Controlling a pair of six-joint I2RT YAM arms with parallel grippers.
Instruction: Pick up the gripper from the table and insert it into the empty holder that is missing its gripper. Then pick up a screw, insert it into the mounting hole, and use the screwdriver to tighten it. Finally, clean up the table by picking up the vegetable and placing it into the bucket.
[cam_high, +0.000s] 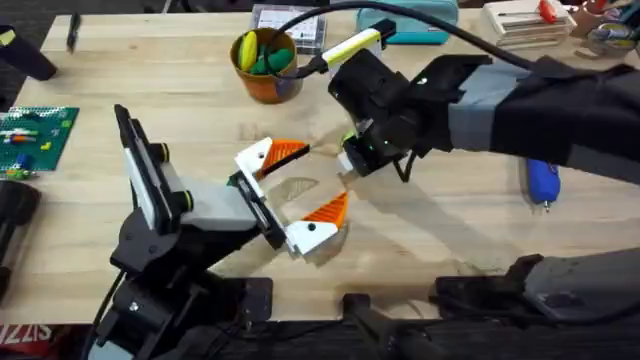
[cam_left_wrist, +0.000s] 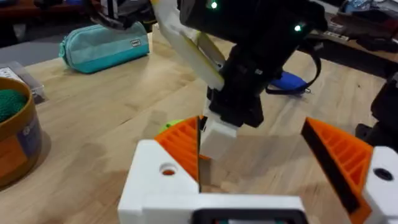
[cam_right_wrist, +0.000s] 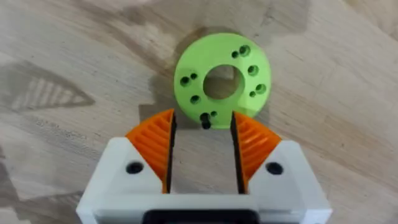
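Hovering low over the green disc (cam_right_wrist: 222, 84) with the right hand (cam_right_wrist: 203, 129), narrowly parted and gripping nothing yet. Straddling the small black screw (cam_right_wrist: 205, 121) standing at the disc's rim, on the desk (cam_right_wrist: 62, 50) just beside the wide-spread, empty left hand (cam_high: 318, 178). Could easily tip or flick so tiny a screw by closing off-centre. Could also drag the light disc along, or bump the left hand nearby. Leaving the blue screwdriver (cam_high: 541, 180) well apart, farther right.

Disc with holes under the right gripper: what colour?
Lime green disc, lying flat on the wooden table; the right wrist view shows it best.
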